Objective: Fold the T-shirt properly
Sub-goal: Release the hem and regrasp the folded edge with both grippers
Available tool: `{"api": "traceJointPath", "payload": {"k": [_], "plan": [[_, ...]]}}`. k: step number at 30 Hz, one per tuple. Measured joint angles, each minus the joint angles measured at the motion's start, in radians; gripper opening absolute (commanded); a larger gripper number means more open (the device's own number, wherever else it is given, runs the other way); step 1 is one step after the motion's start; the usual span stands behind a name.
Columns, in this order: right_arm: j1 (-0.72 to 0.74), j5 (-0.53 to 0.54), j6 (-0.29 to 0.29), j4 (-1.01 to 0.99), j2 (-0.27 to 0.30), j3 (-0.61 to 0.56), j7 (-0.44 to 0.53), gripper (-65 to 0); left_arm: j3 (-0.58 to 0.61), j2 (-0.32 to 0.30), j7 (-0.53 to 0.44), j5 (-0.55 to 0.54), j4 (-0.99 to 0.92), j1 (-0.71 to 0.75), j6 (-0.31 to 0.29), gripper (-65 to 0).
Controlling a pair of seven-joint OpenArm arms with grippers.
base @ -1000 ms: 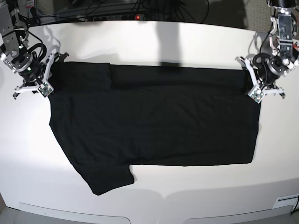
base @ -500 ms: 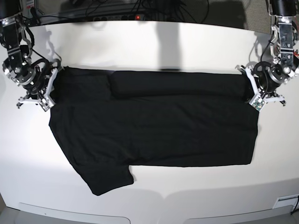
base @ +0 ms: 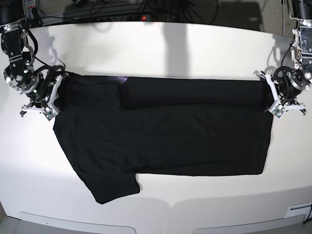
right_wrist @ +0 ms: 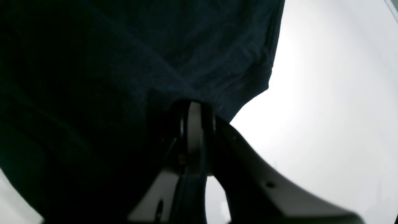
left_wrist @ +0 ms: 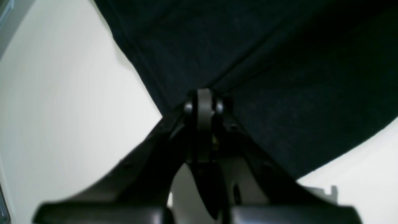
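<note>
T-shirt (base: 161,131): we see a large black shirt spread over the middle of the worktop, plain side up, running almost from the left edge to the right edge in the base view.
Far edge of the shirt: we see it lifted and rolled toward the near side, forming a long rounded band from mid-shirt to the right end; a small sliver of purple shows at the band's left end.
Sleeves: we see one sleeve lying flat toward the near-left corner of the worktop; the other sits at the far-left part of the shirt, next to the rolled band.
Near edge: we see it lying flat and straight, well back from the near edge of the worktop.
Right gripper (base: 48,95): we find it at the left edge of the shirt in the base view, clenched on the cloth; its wrist view shows the two tips (right_wrist: 192,109) pressed together with black fabric gathered around them.
Left gripper (base: 273,97): we find it at the right end of the rolled band, likewise clamped on the cloth; its wrist view shows the tips (left_wrist: 203,99) closed where a fold line of the fabric meets them.
Worktop (base: 161,48): we see a white surface with rounded corners, bare beyond the shirt.
Behind the worktop: we make out dark cables (base: 122,9) along the far edge.
</note>
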Motion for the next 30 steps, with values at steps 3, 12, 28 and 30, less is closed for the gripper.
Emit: {"api": "traceJointPath", "payload": {"k": [3, 12, 28, 30], "plan": [[0.000, 0.000, 0.000, 0.000, 0.000, 0.000, 0.000, -65.0, 0.000, 0.000, -0.001, 0.000, 0.000, -0.004, 0.000, -65.0], [0.000, 0.000, 0.000, 0.000, 0.000, 0.000, -0.008, -65.0, 0.000, 0.000, -0.006, -0.003, 0.000, -0.033, 0.000, -65.0], [0.000, 0.000, -0.004, 0.000, 0.002, 0.000, -0.030, -38.7, 0.000, -0.009, 0.010, -0.022, 0.000, -0.033, 0.005, -42.7], [0.007, 0.005, -0.004, 0.001, 0.007, 0.000, -0.030, -38.8, 0.000, -0.018, 0.023, -0.022, 0.000, -0.034, 0.003, -42.7]]}}
